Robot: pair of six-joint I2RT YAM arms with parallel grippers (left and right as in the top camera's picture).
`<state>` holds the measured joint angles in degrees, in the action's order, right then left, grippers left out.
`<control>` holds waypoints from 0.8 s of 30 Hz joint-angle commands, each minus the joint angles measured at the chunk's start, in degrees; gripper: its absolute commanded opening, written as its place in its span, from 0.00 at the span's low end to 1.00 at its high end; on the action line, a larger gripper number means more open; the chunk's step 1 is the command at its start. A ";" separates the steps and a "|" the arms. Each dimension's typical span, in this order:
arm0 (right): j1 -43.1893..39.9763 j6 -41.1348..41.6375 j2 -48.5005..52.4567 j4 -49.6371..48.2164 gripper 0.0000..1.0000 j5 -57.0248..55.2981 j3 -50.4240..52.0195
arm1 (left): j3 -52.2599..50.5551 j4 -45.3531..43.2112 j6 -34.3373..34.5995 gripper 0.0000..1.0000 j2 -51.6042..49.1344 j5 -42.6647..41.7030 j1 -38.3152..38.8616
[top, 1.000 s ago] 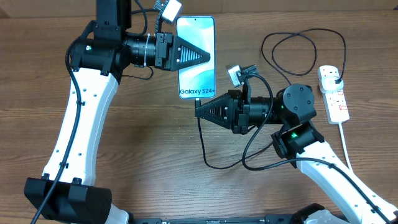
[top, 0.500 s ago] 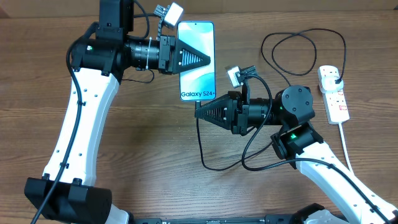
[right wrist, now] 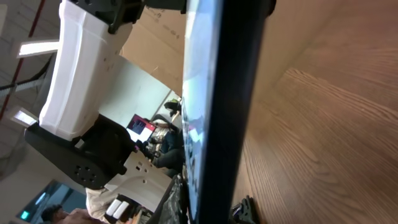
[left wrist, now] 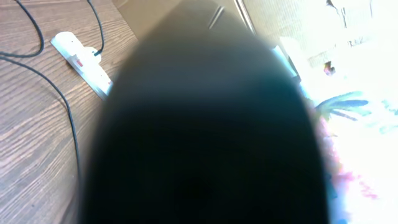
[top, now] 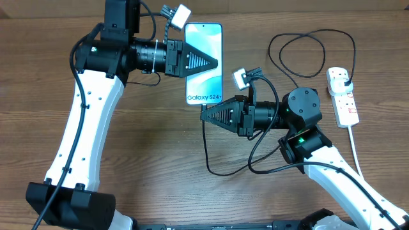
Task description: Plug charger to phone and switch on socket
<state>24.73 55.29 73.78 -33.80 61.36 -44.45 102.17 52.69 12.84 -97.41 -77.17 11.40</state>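
The phone [top: 204,86] faces screen-up at the far middle of the bench [top: 153,166], with the left hand [top: 215,62] closed on its left edge. The right hand [top: 202,114] sits just at the phone's near end, beside the charger [top: 206,144]; its grip cannot be told. The socket [top: 344,96] lies well to the right.

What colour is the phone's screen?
The phone has a light blue screen fading to white, with "Galaxy S24+" text. It shows best in the overhead view.

Both arms reach inward, left hand [top: 214,62] pointing right, right hand [top: 203,110] pointing left, fingers pinched together.
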 commanded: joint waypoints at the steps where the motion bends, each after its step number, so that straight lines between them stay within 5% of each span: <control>1: -3.37 2.21 -0.15 -1.75 0.04 -8.59 -1.70 | 0.20 1.36 -4.17 0.04 0.52 -3.23 2.89; 5: -3.54 3.69 -0.15 -1.77 0.04 -8.33 -1.75 | 0.20 1.36 -4.33 0.04 0.50 -3.23 2.89; 9: -3.56 3.61 -0.15 -1.73 0.48 -5.62 -1.79 | 0.20 1.36 -4.31 0.04 0.42 -3.19 2.89; 11: -3.56 3.43 -0.15 -1.70 0.57 -3.04 -1.79 | 0.20 1.36 -4.28 0.05 0.42 -3.21 2.89; 19: -6.16 3.26 -0.15 -1.70 0.59 3.54 -1.79 | 0.20 1.92 -4.33 0.09 0.39 -3.17 2.89; 24: -7.23 3.50 -0.15 -1.73 0.47 4.31 -1.79 | 0.20 5.79 -5.11 0.08 0.39 0.50 3.02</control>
<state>17.96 58.50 73.78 -35.14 64.20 -44.95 102.08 57.39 9.85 -97.43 -77.08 14.39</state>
